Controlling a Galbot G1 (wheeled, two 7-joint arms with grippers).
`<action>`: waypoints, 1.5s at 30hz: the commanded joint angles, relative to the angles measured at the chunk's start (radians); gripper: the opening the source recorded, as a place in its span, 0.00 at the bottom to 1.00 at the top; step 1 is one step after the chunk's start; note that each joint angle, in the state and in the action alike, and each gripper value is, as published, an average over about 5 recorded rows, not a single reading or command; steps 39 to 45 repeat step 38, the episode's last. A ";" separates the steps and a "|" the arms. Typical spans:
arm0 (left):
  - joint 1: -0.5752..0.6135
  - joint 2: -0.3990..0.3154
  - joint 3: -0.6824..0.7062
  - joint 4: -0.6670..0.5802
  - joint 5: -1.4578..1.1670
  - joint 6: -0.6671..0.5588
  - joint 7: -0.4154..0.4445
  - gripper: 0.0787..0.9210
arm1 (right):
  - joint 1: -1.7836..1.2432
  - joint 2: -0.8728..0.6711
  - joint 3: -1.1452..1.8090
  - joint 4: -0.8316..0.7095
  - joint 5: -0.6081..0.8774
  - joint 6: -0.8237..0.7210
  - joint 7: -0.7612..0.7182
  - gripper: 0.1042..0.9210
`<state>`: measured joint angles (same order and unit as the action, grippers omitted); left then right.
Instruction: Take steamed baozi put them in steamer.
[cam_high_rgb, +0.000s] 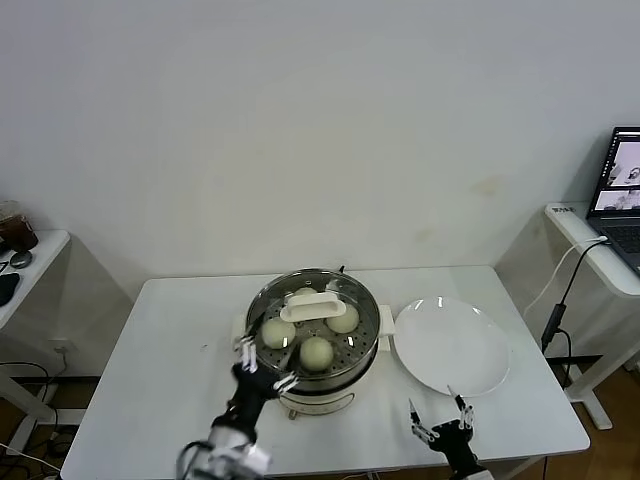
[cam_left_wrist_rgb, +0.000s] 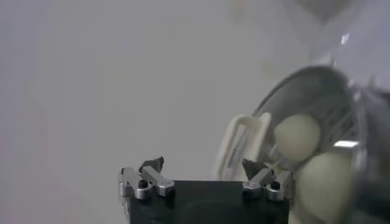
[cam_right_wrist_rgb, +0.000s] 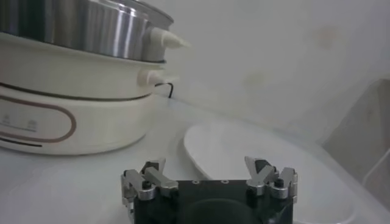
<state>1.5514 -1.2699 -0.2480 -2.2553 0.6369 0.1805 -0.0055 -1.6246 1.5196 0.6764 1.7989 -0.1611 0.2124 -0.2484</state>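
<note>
The steamer (cam_high_rgb: 352, 375) stands mid-table, a shiny steel pot on a white base. A glass lid with a cream oblong handle (cam_high_rgb: 312, 305) lies over it. Through the glass I see four steamed baozi (cam_high_rgb: 278, 332) (cam_high_rgb: 317, 352) (cam_high_rgb: 343, 318). My left gripper (cam_high_rgb: 266, 363) is open and empty at the steamer's front-left rim. The left wrist view shows the gripper (cam_left_wrist_rgb: 204, 167), the lid handle (cam_left_wrist_rgb: 241, 146) and two baozi (cam_left_wrist_rgb: 297, 137) (cam_left_wrist_rgb: 323, 185) beyond its fingers. My right gripper (cam_high_rgb: 437, 408) is open and empty, low near the table's front edge. The right wrist view shows it (cam_right_wrist_rgb: 207, 167) beside the steamer (cam_right_wrist_rgb: 73, 30).
An empty white plate (cam_high_rgb: 450, 347) lies to the right of the steamer and shows as the plate (cam_right_wrist_rgb: 244, 152) ahead of my right gripper. A side desk with a laptop (cam_high_rgb: 625, 190) and a hanging cable stands at the right. Another small table (cam_high_rgb: 25, 265) is at the left.
</note>
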 joint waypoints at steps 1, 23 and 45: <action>0.469 -0.064 -0.281 -0.091 -0.663 -0.418 -0.229 0.88 | -0.080 -0.073 -0.054 0.082 0.194 -0.003 -0.024 0.88; 0.449 -0.134 -0.335 0.231 -0.813 -0.508 -0.066 0.88 | -0.140 -0.097 -0.123 0.129 0.245 -0.051 -0.003 0.88; 0.449 -0.124 -0.339 0.220 -0.805 -0.481 -0.016 0.88 | -0.138 -0.104 -0.127 0.175 0.274 -0.087 0.003 0.88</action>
